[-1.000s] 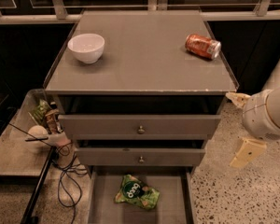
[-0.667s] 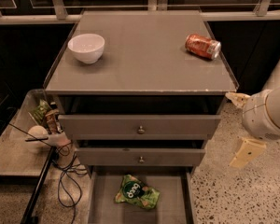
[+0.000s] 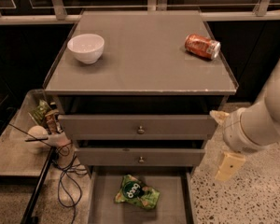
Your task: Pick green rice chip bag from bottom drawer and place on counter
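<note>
Green rice chip bag [image 3: 136, 193]: lies crinkled on the floor of the bottom drawer [image 3: 101, 204], near the middle, dark round "dang" logo facing up. Nothing is touching it.
Bottom drawer: pulled out and open to me from above. The two knobbed drawers above it look only slightly out, and their fronts overhang the back of the tray.
Gripper [image 3: 219, 144]: hangs off the right side of the cabinet, level with the knobbed drawers, well apart from the bag and above it. I read the two cream fingers [image 3: 229, 166] as spread, with nothing between them.
Counter [image 3: 140, 64]: the grey top carries a white bowl [image 3: 86, 47] at back left and an orange soda can [image 3: 202, 46] on its side at back right. The front and middle are bare grey.
Step in hand: as I judge it, the approach has begun but no grasp has been made.
Next move: I would bring the gripper left and down into the tray and come at the bag from above, keeping clear of the middle drawer's front. I would then close on a raised fold, since the foil will likely slip and crumple.
Side clutter: a low glass-topped table [image 3: 9, 153] with packets and loose cables [image 3: 65, 181] stands left of the cabinet, out of the reach path.
Change from earlier frames: the gripper has moved down and a little left. Bag, bowl and can sit where they sat a second ago.
</note>
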Tool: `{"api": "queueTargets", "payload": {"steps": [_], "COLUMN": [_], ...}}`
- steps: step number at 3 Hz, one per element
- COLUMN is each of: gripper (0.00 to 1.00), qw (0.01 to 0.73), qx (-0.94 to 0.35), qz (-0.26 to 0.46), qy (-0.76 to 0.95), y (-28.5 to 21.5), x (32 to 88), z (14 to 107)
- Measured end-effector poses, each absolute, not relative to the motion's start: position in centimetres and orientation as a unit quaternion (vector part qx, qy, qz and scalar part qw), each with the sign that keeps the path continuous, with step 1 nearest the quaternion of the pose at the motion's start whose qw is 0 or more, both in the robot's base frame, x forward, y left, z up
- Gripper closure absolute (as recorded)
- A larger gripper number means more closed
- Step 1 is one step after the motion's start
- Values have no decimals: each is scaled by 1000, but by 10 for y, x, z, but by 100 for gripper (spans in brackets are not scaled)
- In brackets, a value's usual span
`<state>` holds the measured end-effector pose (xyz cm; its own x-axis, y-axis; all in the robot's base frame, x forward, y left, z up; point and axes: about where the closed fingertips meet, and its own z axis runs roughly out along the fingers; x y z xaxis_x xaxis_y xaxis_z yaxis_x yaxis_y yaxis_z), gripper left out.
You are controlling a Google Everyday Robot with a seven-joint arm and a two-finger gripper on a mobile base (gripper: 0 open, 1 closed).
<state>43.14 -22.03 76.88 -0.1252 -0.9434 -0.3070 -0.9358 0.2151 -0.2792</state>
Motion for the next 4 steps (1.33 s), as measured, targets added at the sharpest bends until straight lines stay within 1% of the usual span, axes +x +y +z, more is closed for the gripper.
{"api": "queueTargets", "payload": {"steps": [1,3,4], "gripper": [0,0,0], "qw": [187,169,181], "qx": [-621,-597,-598], "qz": [30,79,99], "qy": [761,780,775], "y": [-212,-214,-208], "x": [423,406,400], "z": [698,592,566]}}
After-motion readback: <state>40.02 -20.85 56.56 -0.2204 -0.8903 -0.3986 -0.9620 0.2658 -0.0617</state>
